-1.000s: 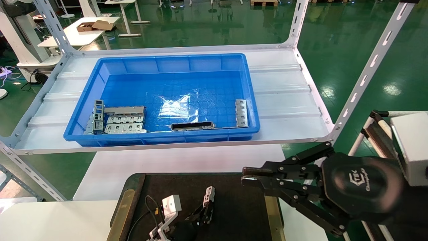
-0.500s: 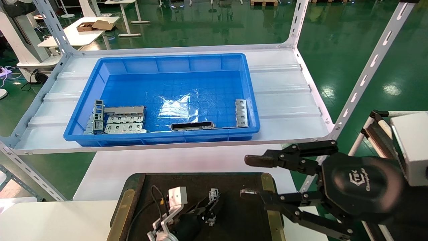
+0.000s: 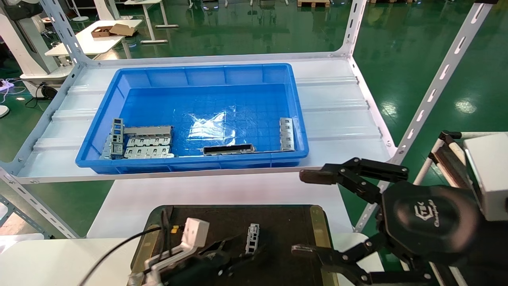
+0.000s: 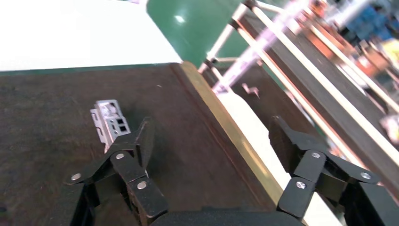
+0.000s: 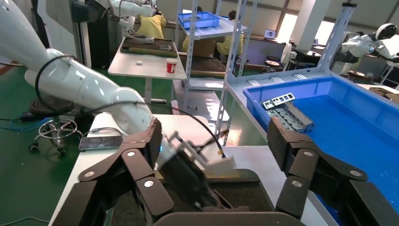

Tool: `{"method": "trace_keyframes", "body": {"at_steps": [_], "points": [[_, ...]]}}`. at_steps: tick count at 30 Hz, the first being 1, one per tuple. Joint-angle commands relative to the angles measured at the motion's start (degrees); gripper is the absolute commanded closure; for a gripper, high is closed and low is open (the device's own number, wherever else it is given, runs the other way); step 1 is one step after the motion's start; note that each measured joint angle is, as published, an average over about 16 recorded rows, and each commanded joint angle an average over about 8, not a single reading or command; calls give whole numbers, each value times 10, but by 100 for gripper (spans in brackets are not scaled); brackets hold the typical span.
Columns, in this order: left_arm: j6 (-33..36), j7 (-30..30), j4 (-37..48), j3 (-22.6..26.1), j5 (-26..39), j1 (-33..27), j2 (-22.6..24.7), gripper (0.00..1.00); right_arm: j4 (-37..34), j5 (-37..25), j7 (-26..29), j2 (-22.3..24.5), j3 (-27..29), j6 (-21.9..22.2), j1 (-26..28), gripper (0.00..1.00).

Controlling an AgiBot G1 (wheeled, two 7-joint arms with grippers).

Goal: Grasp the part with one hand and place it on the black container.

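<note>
Resting on the matte surface of the black container [image 3: 278, 222], the part [image 3: 252, 238] is now lying free, its row of cutouts facing up, at about 6 o'clock in the head view and a little toward the container's right half. A second ago it was being held above the tray, tilted in the left gripper [image 3: 228, 264]; now that gripper is moving away just in front of it, toward 7 o'clock, jaws spread wide, and the left wrist view is showing the part [image 4: 109, 123] on the dark surface just beyond one fingertip [image 4: 145, 136], seemingly no longer gripped, though whether a sliver of contact remains cannot be told. That reads as a release just made, so the placing step is looking done and what is probably left is for the left arm to be drawing back without nudging the piece. The right gripper [image 3: 313, 212], at 4 o'clock, has meanwhile been opening: its fingers were pressed together a second ago and are now splayed far apart, holding nothing, hovering past the container's right brass strip [image 3: 320, 226]. Farther out, at 12 o'clock, the blue bin [image 3: 198, 71] on the white shelf [image 3: 337, 115] is keeping its contents unchanged: stacked grey plates [image 3: 147, 142] at its near left, a dark narrow frame [image 3: 228, 149] at its near wall, and another silver bar [image 3: 286, 134] by its right wall
</note>
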Motion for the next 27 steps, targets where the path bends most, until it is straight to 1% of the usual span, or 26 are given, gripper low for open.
{"method": "trace_keyframes", "body": {"at_steps": [1, 8, 13, 20, 27], "points": [[42, 24, -14, -15, -16, 6, -24, 0, 0, 0, 0, 0, 0, 0, 0, 0], [178, 123, 10, -66, -79, 10, -78, 0, 0, 0, 0, 0, 0, 0, 0, 0], [259, 175, 47, -88, -108, 2, -107, 0, 0, 0, 0, 0, 0, 0, 0, 0], [337, 213, 74, -99, -123, -10, -141, 0, 0, 0, 0, 0, 0, 0, 0, 0], [370, 223, 78, -102, -129, -17, -156, 0, 0, 0, 0, 0, 0, 0, 0, 0]]}}
